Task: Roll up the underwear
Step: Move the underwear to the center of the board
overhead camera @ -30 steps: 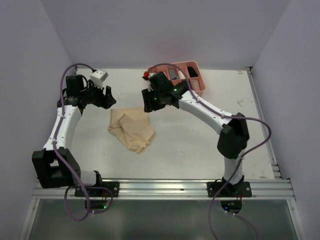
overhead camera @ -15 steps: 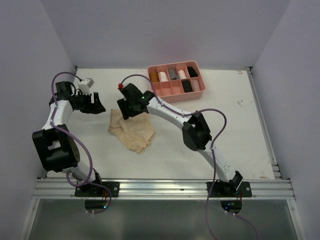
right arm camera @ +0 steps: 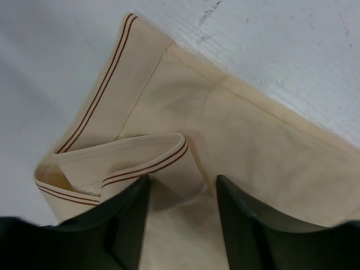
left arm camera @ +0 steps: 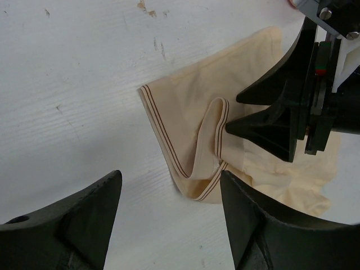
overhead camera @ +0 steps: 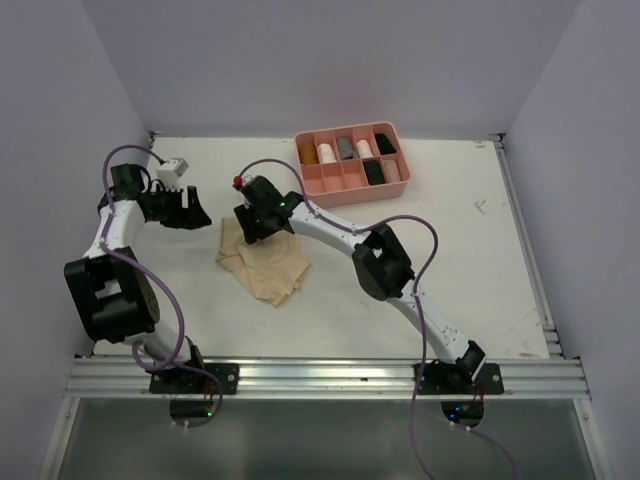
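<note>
On the white table (overhead camera: 450, 270), the tan underwear (overhead camera: 268, 264) lies loosely folded between our two arms.

We see the right gripper (overhead camera: 252, 228) lowered over the far edge of the cloth with its jaws standing apart, the tips resting on the fabric beside a looped fold of the striped waistband (right arm camera: 147, 156) and pinching nothing. Our left gripper (left arm camera: 169, 179) hovers just to the left of the garment, its jaws spread wide and empty over the bare tabletop and the near corner of the cloth. The pink tray (overhead camera: 345, 130) sits well apart at the far side, with small light and dark bundles in its compartments.
</note>
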{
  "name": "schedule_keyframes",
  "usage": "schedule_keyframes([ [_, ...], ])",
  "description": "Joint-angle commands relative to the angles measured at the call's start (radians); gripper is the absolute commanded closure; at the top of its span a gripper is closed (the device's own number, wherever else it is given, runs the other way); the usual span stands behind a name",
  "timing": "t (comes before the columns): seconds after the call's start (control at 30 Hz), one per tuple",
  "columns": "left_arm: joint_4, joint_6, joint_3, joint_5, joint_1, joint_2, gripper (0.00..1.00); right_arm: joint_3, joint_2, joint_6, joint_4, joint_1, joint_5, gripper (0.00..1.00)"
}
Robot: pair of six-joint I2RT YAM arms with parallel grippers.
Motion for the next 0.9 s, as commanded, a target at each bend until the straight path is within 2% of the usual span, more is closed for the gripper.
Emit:
schedule_keyframes([
  [0.0, -0.013, 0.009, 0.005, 0.031, 0.013, 0.005, 0.26, 0.012, 0.012, -0.028, 0.034, 0.001, -0.031, 0.54],
  [0.13, -0.010, 0.018, 0.001, 0.030, 0.013, 0.014, 0.25, -0.026, -0.052, -0.040, 0.072, 0.003, -0.046, 0.75],
  [0.17, -0.010, 0.027, 0.001, 0.033, 0.013, 0.017, 0.25, -0.061, -0.104, -0.043, 0.084, 0.003, -0.051, 0.81],
  [0.2, -0.006, 0.034, -0.001, 0.039, 0.013, 0.020, 0.25, -0.073, -0.129, -0.048, 0.087, 0.005, -0.052, 0.91],
  [0.27, 0.002, 0.059, 0.007, 0.047, 0.013, 0.031, 0.25, -0.106, -0.207, -0.065, 0.090, 0.003, -0.052, 1.00],
  [0.57, 0.077, 0.109, 0.080, -0.036, -0.058, 0.098, 0.30, -0.417, -0.563, -0.089, 0.175, 0.003, -0.069, 1.00],
  [0.73, 0.161, 0.045, 0.096, -0.102, -0.144, 0.166, 0.38, -0.613, -0.696, -0.099, 0.182, 0.003, -0.093, 1.00],
  [0.87, 0.221, -0.014, 0.126, -0.131, -0.171, 0.242, 0.45, -0.753, -0.791, -0.094, 0.196, 0.003, -0.109, 1.00],
])
